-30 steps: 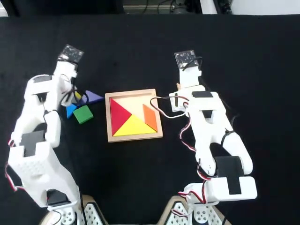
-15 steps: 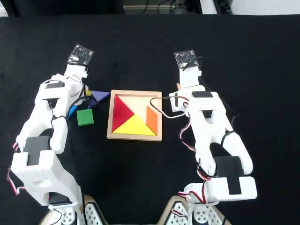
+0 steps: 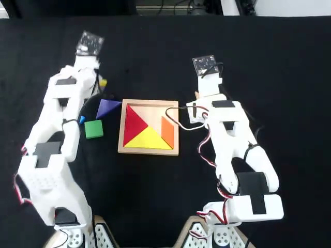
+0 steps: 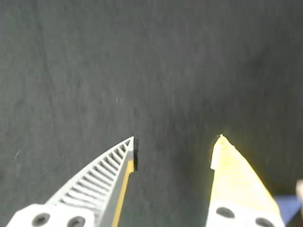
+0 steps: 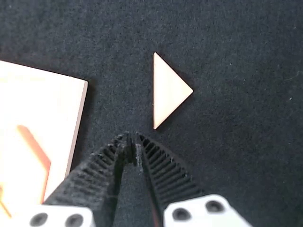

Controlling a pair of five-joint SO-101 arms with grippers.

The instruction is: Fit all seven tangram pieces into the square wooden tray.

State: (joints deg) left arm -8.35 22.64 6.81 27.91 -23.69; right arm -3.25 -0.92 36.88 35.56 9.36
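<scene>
The left end effector (image 4: pixel 175 142) hangs with its grey and yellow fingers spread and nothing between them, above bare black cloth on the worktop (image 3: pixel 155 51). The right end effector (image 5: pixel 131 138) has its black fingers pressed together and empty. Its tips point at a pale wooden triangle (image 5: pixel 168 90) that lies flat just beyond them, close to a corner of the square wooden tray (image 5: pixel 78 94).

The tray sits between the two arms. It holds a large red triangle (image 3: pixel 133 124), a large yellow triangle (image 3: pixel 147 139) and an orange parallelogram (image 3: pixel 166 130), with bare wood left along the far side. Outside it, by the left arm, are a purple triangle (image 3: pixel 107 107) just off the tray's corner, a green square block (image 3: pixel 93 129) and a blue piece (image 3: pixel 81 120) mostly hidden under the arm.

Three pieces look seated and four remain, so this is likely the fetch of the next piece. The left end effector would need to drop over the purple triangle and close across its edges. The right one would first have to open.

No brand, label or writing can be read.
</scene>
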